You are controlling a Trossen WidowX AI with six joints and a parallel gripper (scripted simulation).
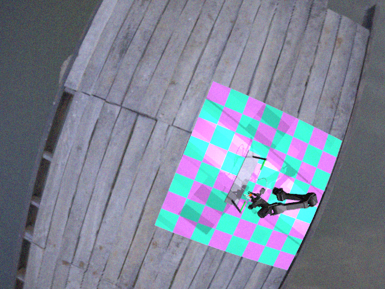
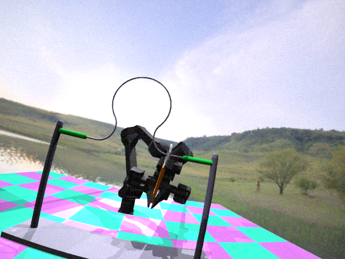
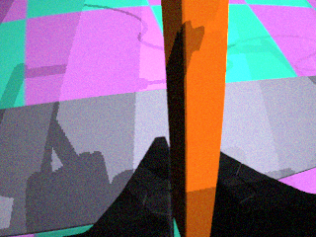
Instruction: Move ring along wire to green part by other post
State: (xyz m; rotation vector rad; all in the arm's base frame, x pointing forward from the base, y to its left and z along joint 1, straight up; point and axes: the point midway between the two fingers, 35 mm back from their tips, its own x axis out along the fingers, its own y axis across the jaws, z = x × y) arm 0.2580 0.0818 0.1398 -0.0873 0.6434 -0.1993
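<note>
"Since your tool is pinching the orange handle, where does that leave the ring?"

"Right of centre in the exterior view, you have it nearly edge-on, at the thin grey wire, just short of the right-hand green part. The wire appears to pass through it, though you can't judge the gap from this angle."

"So what could catch me out?"

"Your sideways travel, mainly. If you're bound for the right-hand post, as I'd judge, sliding across without following the wire's slope would bring the rim against grey. Turning your wrist carelessly (the handle is a long lever) could swing the rim the same way."

"And the arm?"

"Its dark links show behind the wire in that view. Depth is hard to read there, so a lift or a lean forward could make one brush the grey even with the ring well centred."

"When may I let go?"

"Only with the ring wholly over green. Release early and it would drop onto grey; back off before your fingers are clear of the handle, and you could drag it off its resting place."
</note>
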